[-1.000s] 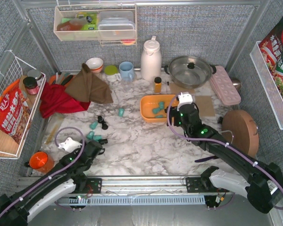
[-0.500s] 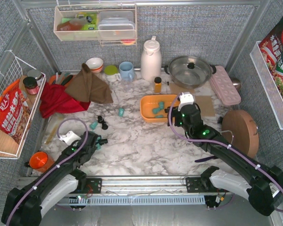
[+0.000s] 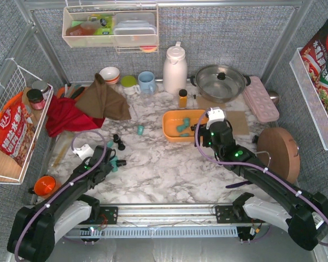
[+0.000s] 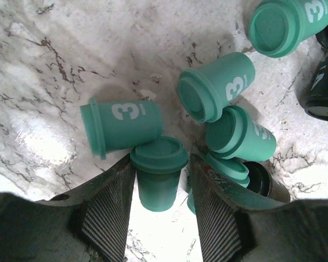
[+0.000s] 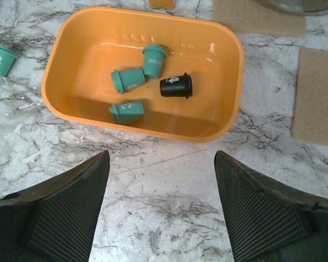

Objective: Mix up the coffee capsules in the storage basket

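Note:
The orange storage basket [image 3: 169,131] sits at mid table and holds three teal capsules and one black capsule [image 5: 176,86]. My right gripper [image 3: 203,132] hovers just in front of the basket [image 5: 229,49], open and empty [image 5: 161,158]. My left gripper [image 3: 116,162] is down in a cluster of loose capsules on the left. In the left wrist view its fingers [image 4: 162,164] are closing on the rim of a teal capsule [image 4: 157,188]. Several teal capsules [image 4: 120,124] and a black capsule [image 4: 322,87] lie around it.
More loose capsules lie left of the basket, one teal [image 3: 140,130] and two black [image 3: 119,143]. An amber bottle [image 3: 182,98], white thermos [image 3: 175,68], pot [image 3: 221,82], pink egg tray [image 3: 261,98] and round wooden board [image 3: 277,153] stand around. Cloths [image 3: 103,98] lie at the back left.
My left arm has reached forward and to the right into the capsule cluster and now has a teal capsule between its fingers. The right arm has hardly moved.

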